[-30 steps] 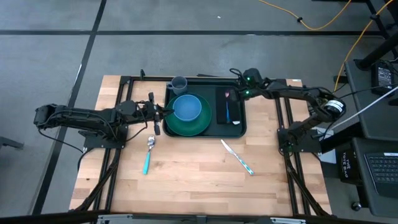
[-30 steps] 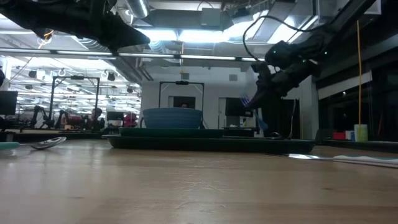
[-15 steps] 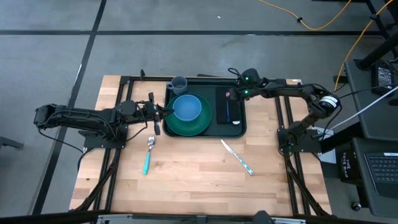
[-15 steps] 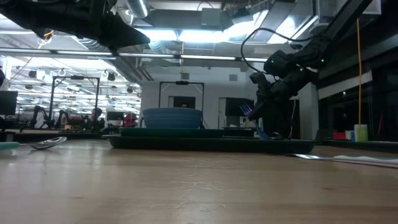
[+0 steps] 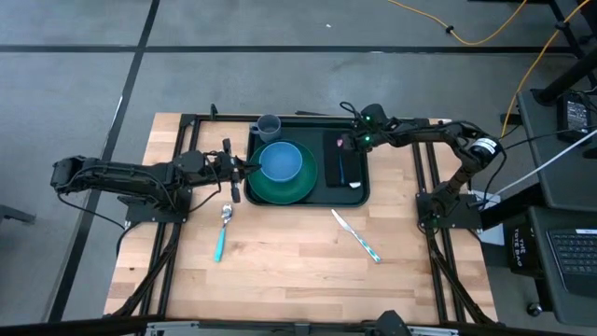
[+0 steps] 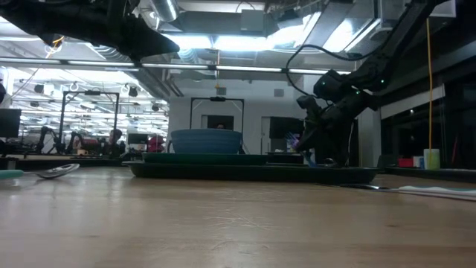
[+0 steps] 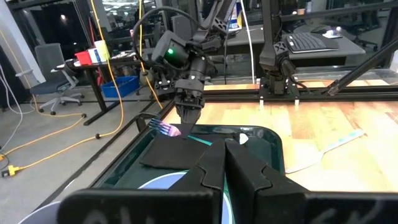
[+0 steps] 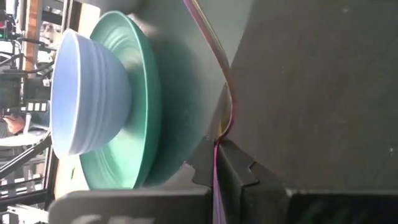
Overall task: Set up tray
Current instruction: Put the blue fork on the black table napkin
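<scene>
The step in hand looks like laying a piece of cutlery on the tray [image 5: 308, 122], which sits at the far middle of the wooden table [image 5: 280, 271]. The right gripper [image 5: 347, 143] hangs low over the black mat [image 5: 342, 163] in the tray's right half, its fingers pinched tight on the iridescent fork [image 7: 163, 128], whose handle points down at the mat. Next, by the look of it, the fork must be lowered flat, then let go. The left gripper [image 5: 244, 169], closed on nothing, waits just beside the tray's left edge, near the green plate [image 5: 280, 187] and blue bowl [image 5: 280, 161]. A spoon [image 5: 223, 231] and knife [image 5: 356, 235] lie on the bare wood nearer the front. Beyond is a lit workshop with desks and cables.
</scene>
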Available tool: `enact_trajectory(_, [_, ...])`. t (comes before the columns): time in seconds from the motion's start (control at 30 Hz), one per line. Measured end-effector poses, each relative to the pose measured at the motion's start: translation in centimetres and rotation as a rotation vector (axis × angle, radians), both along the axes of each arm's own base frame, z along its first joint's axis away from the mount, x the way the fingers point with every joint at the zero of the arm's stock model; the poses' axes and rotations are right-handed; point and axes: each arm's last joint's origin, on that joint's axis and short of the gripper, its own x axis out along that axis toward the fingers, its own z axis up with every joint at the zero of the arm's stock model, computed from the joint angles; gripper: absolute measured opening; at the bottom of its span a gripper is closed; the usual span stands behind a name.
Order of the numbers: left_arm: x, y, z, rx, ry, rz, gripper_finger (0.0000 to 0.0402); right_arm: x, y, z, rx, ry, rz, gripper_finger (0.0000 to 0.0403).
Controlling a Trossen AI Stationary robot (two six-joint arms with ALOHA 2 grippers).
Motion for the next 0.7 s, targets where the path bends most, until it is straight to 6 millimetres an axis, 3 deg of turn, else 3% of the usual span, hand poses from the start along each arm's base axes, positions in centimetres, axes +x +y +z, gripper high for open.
enact_trajectory(0.7, [0.0, 0.0, 0.0, 0.0, 0.0, 0.0, 0.0007, -0.31, -0.44, 0.07, -0.052, -0.004, 0.014, 0.0023])
